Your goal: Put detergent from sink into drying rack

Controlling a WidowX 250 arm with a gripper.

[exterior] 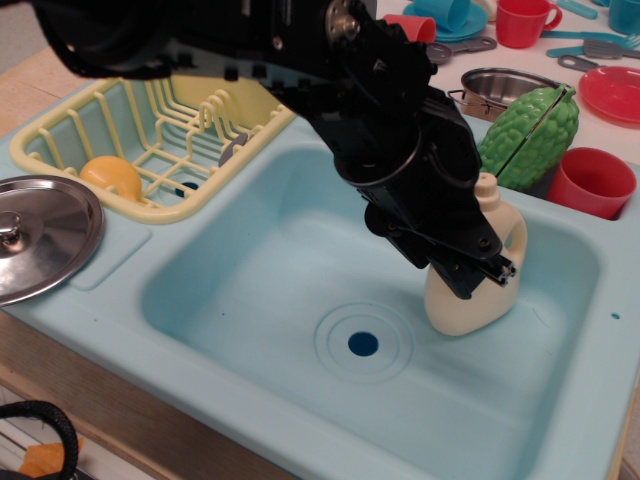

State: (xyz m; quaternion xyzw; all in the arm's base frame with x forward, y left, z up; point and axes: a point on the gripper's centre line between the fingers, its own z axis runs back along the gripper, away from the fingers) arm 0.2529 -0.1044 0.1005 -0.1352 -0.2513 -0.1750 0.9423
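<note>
The cream-beige detergent (468, 305) stands slightly tilted at the right side of the turquoise sink (240, 290), its cap showing above the arm. My black gripper (482, 266) reaches in from the upper left and is closed on the jug's upper body by the handle; the far finger is hidden behind it. The jug's base is at the sink floor. The pale yellow drying rack (70, 125) sits at the upper left, apart from the gripper. The faucet is hidden behind my arm.
A green bumpy vegetable toy (535, 135) and a red cup (595, 180) stand on the sink's right rim. A steel lid (40, 235) lies at left. A yellow toy (112, 175) lies in the rack. A steel pot (500, 85) and red plate (615, 95) are behind.
</note>
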